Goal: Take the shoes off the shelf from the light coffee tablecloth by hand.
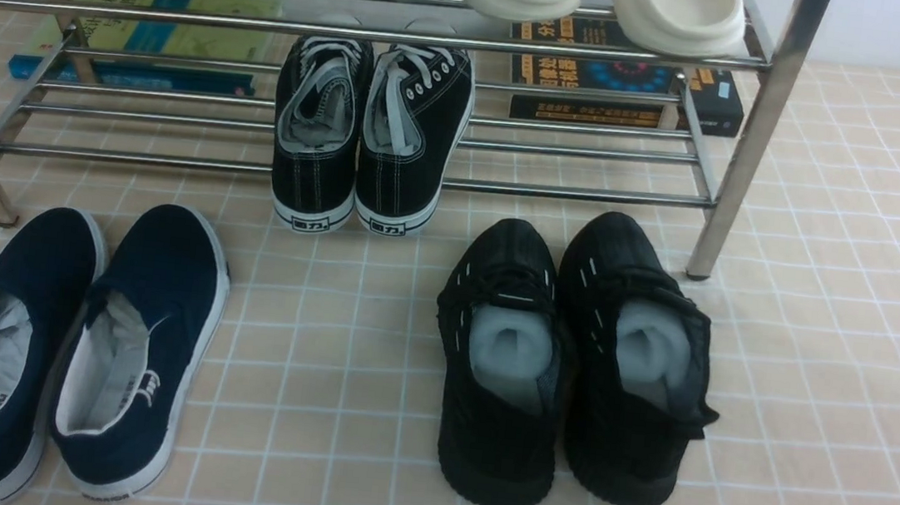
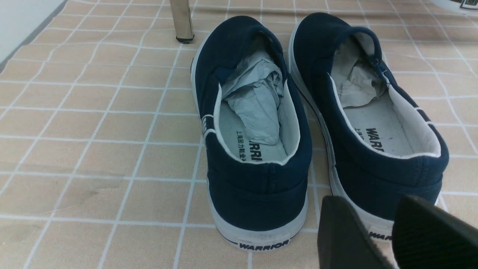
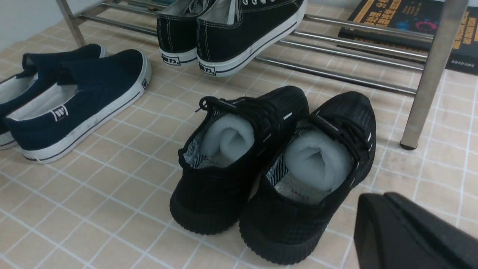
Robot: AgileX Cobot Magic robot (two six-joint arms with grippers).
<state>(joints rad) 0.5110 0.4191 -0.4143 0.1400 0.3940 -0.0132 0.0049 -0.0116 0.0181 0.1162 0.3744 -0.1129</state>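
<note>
Front view: black shoes (image 1: 572, 366) rest on the tablecloth (image 1: 825, 342) at five o'clock of the shelf (image 1: 751, 134), right gripper (image 3: 407, 231) clenched empty beside them, left gripper (image 2: 392, 231) released.

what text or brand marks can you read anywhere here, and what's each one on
"WARRIOR": heel tag of the navy slip-ons, also partly visible on their insoles.
Chinese line beside the insole brand: too small to read.
Two-character heel tags on the black canvas sneakers: too blurred to be sure.
Book covers behind the shelf, dark book and green book: print unreadable.
Black knit shoes: insole print unreadable.
</note>
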